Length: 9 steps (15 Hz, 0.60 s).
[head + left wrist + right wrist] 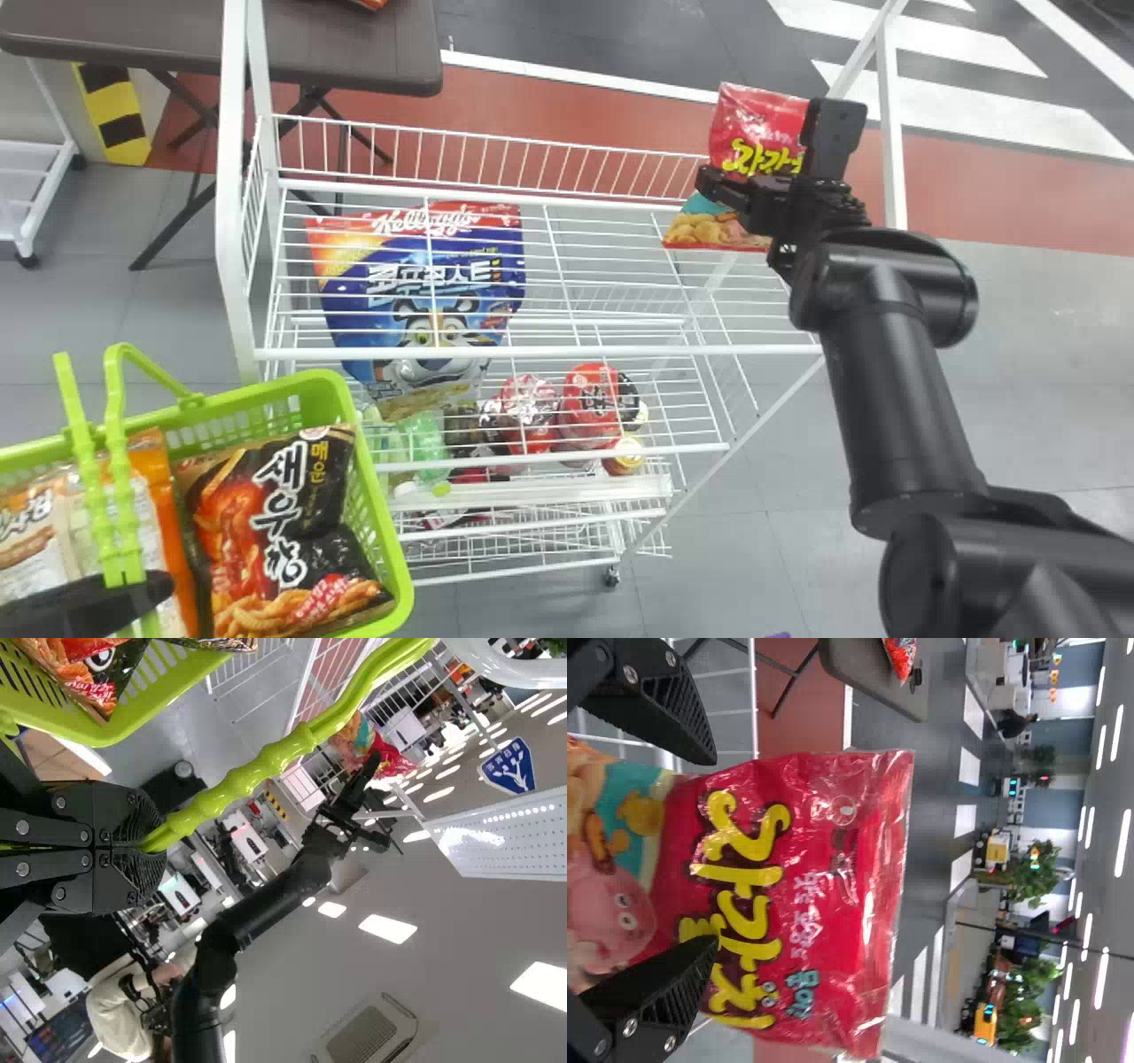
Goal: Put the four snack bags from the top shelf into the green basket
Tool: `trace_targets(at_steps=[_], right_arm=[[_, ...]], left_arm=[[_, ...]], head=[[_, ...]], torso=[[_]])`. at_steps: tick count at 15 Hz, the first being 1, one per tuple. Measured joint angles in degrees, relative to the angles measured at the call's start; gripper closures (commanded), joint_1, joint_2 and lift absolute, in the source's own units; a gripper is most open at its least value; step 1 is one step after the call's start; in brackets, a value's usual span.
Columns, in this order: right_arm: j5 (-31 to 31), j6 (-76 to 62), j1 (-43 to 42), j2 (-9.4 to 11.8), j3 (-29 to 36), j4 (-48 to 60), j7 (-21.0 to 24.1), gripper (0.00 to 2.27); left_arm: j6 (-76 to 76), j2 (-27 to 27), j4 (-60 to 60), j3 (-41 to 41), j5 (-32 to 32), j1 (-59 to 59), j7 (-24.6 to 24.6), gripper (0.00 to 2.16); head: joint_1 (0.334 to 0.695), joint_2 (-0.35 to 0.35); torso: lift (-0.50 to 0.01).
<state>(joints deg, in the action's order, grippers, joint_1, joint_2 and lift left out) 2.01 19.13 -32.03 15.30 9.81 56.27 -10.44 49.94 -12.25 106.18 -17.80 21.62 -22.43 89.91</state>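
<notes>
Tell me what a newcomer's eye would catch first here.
Probably the glossy red snack bag with yellow lettering, upright at the right end of the white wire top shelf, the open right gripper at it. Next, the lime-green plastic basket at the head view's lower left, then the big blue-and-red tiger-print bag below the shelf's wires.

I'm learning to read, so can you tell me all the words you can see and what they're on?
"자갈치": shiny red snack bag with yellow letters.
"새우깡": black snack bag in the green plastic basket.
"Kellogg's": big blue-and-red plastic bag.
"콘푸로스트": also that bag.
Can't read fully: orange-and-cream bag.
Too small: blue hanging sign, red round packs and other small print.
</notes>
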Motion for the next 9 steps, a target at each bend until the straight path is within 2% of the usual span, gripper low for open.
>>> trace_targets(at_steps=[1, 2, 5, 9], right_arm=[[0.5, -0.9, -0.8, 0.0, 0.0, -1.9, -0.3, 2.05], [0.2, -1.4, -0.7, -0.2, 0.4, -2.4, -0.1, 2.23], [-1.8, -1.0, 2.4, -1.0, 1.8, 1.3, 0.9, 2.25], [-7.7, 2.8, 8.9, -1.4, 4.1, 14.2, 0.9, 2.25]], left_arm=[[-0.2, 0.0, -0.4, -0.2, 0.0, -0.1, 0.0, 2.15], [-0.4, 0.0, -0.8, -0.5, 0.0, -0.1, 0.0, 2.15], [-0.6, -0.1, -1.0, -1.0, 0.1, -0.2, 0.0, 2.15], [-0.5, -0.2, -0.8, -1.0, 0.1, -0.2, 0.0, 2.15]], head=[[0.695, -0.305], [0.695, -0.303], [0.695, -0.301], [0.695, -0.302]], torso=[[-0.003], [-0.003], [-0.003], [-0.003]])
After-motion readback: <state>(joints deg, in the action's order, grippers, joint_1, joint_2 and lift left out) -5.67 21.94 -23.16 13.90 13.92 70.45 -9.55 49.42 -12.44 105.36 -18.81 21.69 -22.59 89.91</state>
